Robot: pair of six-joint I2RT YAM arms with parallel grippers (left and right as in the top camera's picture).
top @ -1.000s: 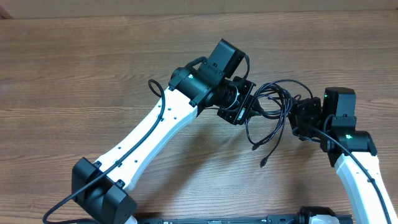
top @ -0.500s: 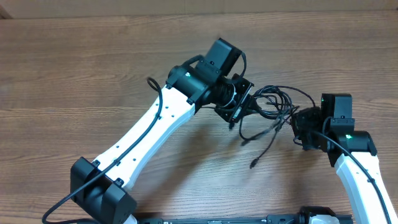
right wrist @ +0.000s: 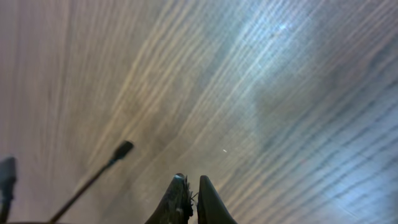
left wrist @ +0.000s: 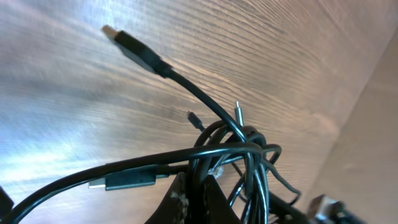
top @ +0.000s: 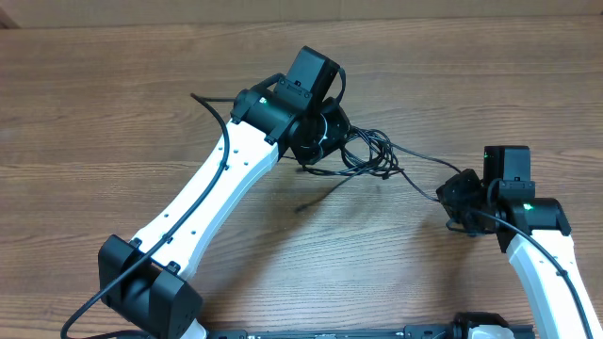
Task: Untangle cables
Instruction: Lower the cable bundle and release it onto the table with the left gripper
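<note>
The cables (top: 369,151) form a knotted black bundle lifted off the wooden table (top: 113,104). My left gripper (top: 341,151) is shut on the bundle's left side. In the left wrist view the jaws of the left gripper (left wrist: 198,182) pinch several strands below the knot (left wrist: 239,146), and a USB plug (left wrist: 134,53) sticks out up-left. One strand runs straight from the bundle down-right to my right gripper (top: 450,200), which is shut on it. In the right wrist view the right gripper (right wrist: 191,182) has its tips together, and a plug end (right wrist: 123,148) hangs at the left.
A loose cable end (top: 303,206) points down-left below the bundle, above the table. The left arm's white links (top: 203,212) cross the middle of the table diagonally. The right arm (top: 546,254) stands at the lower right. A pale wall edge (top: 301,11) borders the far side.
The left gripper has carried the bundle left and toward the far side. The right gripper has shut and stayed near its place, and a strand now stretches straight between the two.
</note>
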